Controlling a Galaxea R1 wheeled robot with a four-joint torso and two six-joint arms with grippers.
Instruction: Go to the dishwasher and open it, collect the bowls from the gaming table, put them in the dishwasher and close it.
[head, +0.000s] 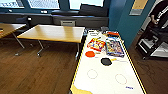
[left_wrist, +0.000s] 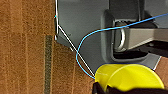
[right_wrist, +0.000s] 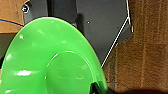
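A: Where are the bowls?

B: In the grippers, one green and one yellow. Two table tennis paddles lie on the white-topped gaming table with the yellow frame (head: 100, 82), which runs from 6 o'clock toward 12 in the head view. The orange-red round paddle (head: 90, 54) is near the middle of the top, and the dark round paddle (head: 106, 61) is just beside it, at about 4 o'clock from it.

A: What stands around them?

B: Behind them, toward 12 o'clock, lie a flat red and yellow game box (head: 96, 44) and a flat blue game box (head: 114, 48), side by side. At 10 o'clock stands a plain wooden-topped table (head: 52, 33) on thin metal legs. At 2 o'clock a person in dark clothes (head: 157, 12) stands beside a dark trolley (head: 152, 45).

A: And the claws?

B: In the right wrist view the right gripper (right_wrist: 96, 89) pinches the rim of a lime green shallow bowl (right_wrist: 50, 60) over the brown wooden floor (right_wrist: 150, 50). In the left wrist view the left gripper (left_wrist: 101, 89) holds the edge of a yellow round bowl (left_wrist: 127, 76), near a thin blue cable (left_wrist: 100, 31).
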